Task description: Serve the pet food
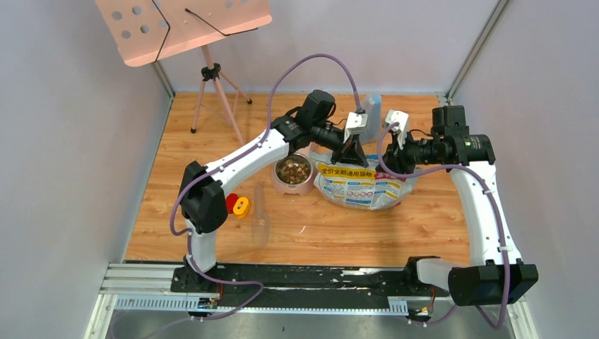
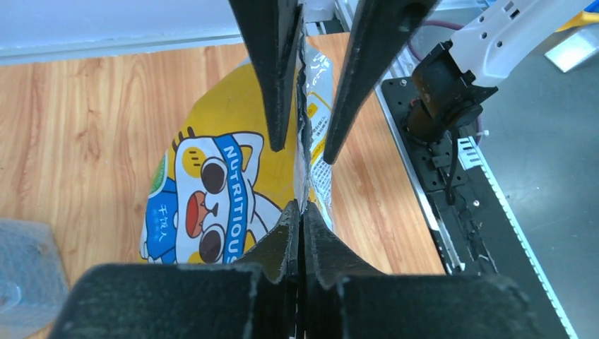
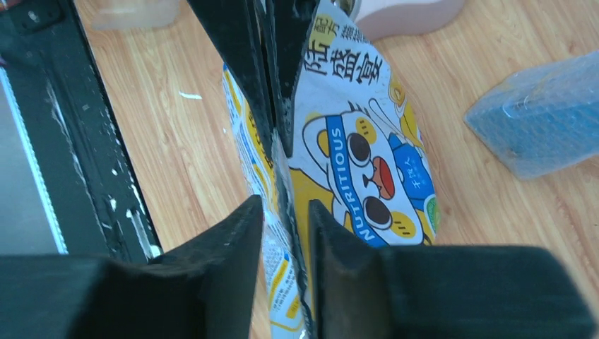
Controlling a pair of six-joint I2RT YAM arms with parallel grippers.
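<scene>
Spillage is risked: the bag (image 1: 364, 188) is clamped at its top by the left claw (image 1: 351, 152) alone. If it is swung, the bowl (image 1: 304, 187) just beside the left claw, heaped with pet food (image 1: 292, 169), could be knocked.

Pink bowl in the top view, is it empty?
No, the pink bowl holds a heap of brown pet food.

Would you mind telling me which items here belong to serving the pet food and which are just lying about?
Job: pet food, pink bowl, printed bag, clear scoop.
Lying about: red-yellow toy, music stand, wrapped blue block.
</scene>
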